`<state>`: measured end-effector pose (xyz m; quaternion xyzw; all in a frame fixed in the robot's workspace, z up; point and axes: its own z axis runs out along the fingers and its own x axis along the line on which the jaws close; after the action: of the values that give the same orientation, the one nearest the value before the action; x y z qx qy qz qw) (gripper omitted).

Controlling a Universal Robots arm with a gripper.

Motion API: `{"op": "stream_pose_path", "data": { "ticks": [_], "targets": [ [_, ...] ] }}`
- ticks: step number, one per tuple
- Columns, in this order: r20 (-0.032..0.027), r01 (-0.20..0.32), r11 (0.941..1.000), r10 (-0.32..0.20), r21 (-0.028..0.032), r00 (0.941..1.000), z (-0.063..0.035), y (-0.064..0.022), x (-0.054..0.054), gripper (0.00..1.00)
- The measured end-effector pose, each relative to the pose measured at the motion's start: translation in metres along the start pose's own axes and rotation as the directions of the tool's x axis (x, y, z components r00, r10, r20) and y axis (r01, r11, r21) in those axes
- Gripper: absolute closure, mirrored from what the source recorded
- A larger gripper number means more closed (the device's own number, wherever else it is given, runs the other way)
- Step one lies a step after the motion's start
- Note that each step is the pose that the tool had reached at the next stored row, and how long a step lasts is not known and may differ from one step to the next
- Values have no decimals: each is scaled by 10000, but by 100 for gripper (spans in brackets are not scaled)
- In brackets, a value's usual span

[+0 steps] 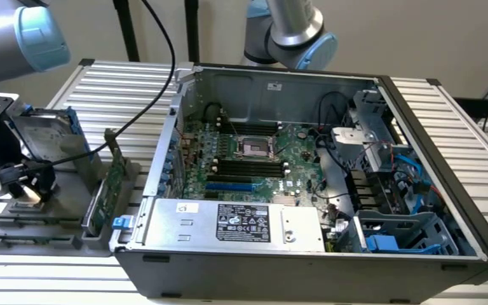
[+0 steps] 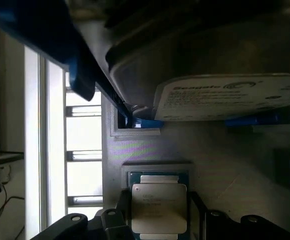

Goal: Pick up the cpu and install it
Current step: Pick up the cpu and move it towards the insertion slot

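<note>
The cpu [image 2: 158,205], a small flat square chip with a dull silver top, lies in a square seat of the grey holder tray [image 1: 58,235] at the exterior view's left. My gripper [image 2: 159,222] is down over it, and its black fingers [image 2: 121,220] press against two opposite edges of the chip. In the exterior view the gripper [image 1: 25,184] stands low over the tray with the pale cpu [image 1: 28,193] between its fingers. The empty socket [image 1: 253,146] sits in the middle of the motherboard [image 1: 253,168] inside the open computer case.
A silver hard drive [image 2: 225,97] in a blue bracket stands upright in the tray just behind the gripper. A green card [image 1: 107,184] stands on edge between tray and case. The case wall [image 1: 163,146], a silver power supply [image 1: 227,222] and cables surround the motherboard.
</note>
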<state>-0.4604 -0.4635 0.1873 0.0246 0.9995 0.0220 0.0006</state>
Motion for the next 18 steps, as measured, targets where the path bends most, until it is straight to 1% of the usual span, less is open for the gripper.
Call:
{"op": "stream_pose_path", "data": {
  "ticks": [3, 6, 18],
  "targets": [
    [-13, -1, 10000, 1, 1, 10000, -79, 3, 0, 45],
    [-24, 2, 10000, -2, 2, 10000, -197, 8, 0, 45],
    [-35, 101, 9999, -101, 4, 9999, -743, 32, 0, 45]
  ]
}}
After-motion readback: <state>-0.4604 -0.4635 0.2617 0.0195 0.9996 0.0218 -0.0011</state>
